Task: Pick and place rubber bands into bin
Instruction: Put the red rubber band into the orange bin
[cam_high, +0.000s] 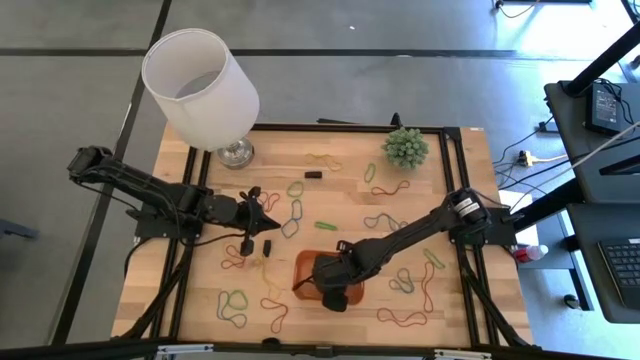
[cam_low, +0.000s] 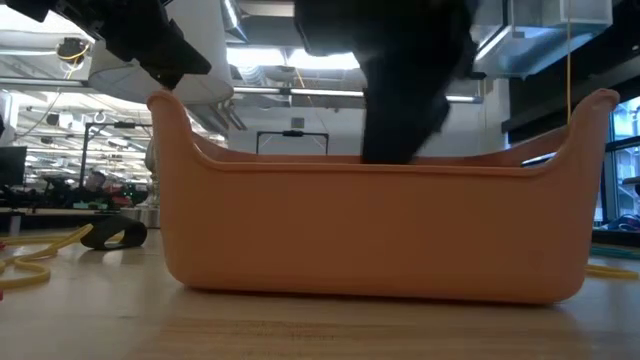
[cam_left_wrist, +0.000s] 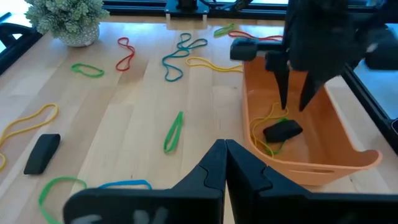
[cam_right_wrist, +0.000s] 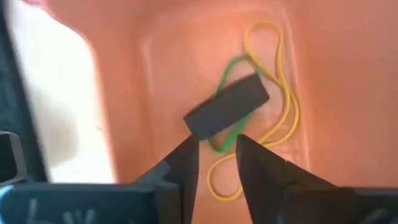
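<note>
Bands of green (cam_right_wrist: 229, 106) and yellow (cam_right_wrist: 283, 118) lie on the floor of the orange bin (cam_high: 312, 268), with a small black piece (cam_right_wrist: 226, 106) resting on top of them. The right gripper (cam_right_wrist: 216, 158) hangs straight over the bin, its two fingers a little apart and holding nothing — the black piece and the bands sit just past its tips. So this drop looks done, and the next pick is out on the table. In the high view, loose bands lie all around the bin: a red one (cam_high: 402, 318) at about 4 o'clock from it, a green one (cam_high: 325, 226) at about 12 o'clock, and a green and blue pair (cam_high: 233, 303) at about 8 o'clock. The right gripper is the nearer one for the bands on that side. The left gripper (cam_high: 268, 214) waits at about 10 o'clock from the bin, pinched tight with nothing in it, pointing toward the bin.
</note>
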